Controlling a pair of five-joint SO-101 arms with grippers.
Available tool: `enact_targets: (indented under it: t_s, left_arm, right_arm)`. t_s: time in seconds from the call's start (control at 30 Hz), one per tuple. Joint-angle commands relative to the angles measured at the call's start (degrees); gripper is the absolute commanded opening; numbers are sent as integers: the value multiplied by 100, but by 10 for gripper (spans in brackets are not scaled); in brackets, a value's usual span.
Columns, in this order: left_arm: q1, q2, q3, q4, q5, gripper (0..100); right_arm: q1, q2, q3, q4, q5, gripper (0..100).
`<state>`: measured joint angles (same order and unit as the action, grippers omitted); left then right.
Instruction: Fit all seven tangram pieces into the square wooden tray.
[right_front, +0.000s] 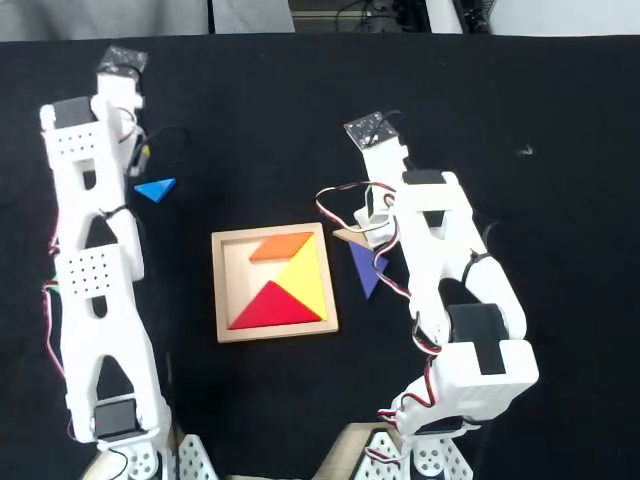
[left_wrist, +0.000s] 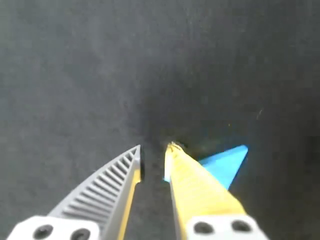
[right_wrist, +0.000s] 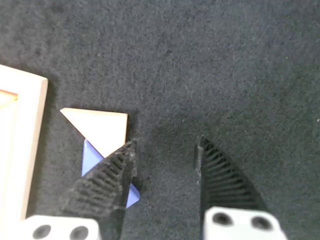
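Your left arm lies stretched long past the tray's (right_front: 275, 332) 9 o'clock side. Its gripper (left_wrist: 154, 152) tips down at the desk (right_front: 560, 200), fingers a narrow gap apart on nothing, one tip just beside the light blue triangle (right_front: 156, 188) at the tray's 10 o'clock. Your right arm is folded at the elbow, and its gripper (right_wrist: 165, 145) hangs moderately wide and empty near the tan triangle (right_wrist: 102, 125). That piece touches the dark blue triangle (right_front: 365, 268) at the tray's 3 o'clock. The orange piece (right_front: 281, 246), yellow triangle (right_front: 305, 280) and red triangle (right_front: 272, 306) sit in the tray.
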<state>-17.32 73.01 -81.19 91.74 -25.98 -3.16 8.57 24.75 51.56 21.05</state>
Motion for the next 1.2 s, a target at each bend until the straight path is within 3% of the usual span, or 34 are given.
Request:
enact_targets:
  t_s: [0.0,0.03,0.2,0.43,0.67,0.8,0.9,1.17]
  left_arm:
    - [171,35,-189,615,-105,93]
    - [198,79,-347,923,-105,92]
    - [207,-105,92,949,-97,91]
    - [409,-1916,2967,879,-299,91]
    - [338,-3684,3354,765,1345,101]
    - [541,-3657,3512,862,2910,241]
    - [549,-3297,3662,536,3824,266]
    - [497,-2154,3521,-431,4009,266]
  right_arm:
    - [79,-22,-22,-79,0,188]
    - [79,-22,-22,-79,0,188]
    - [79,-22,-22,-79,0,188]
    - [79,-22,-22,-79,105,188]
    - [70,-22,-22,-70,149,188]
    - [70,-22,-22,-70,149,188]
    - [62,-22,-22,-70,149,188]
    - [53,-22,-13,-62,123,188]
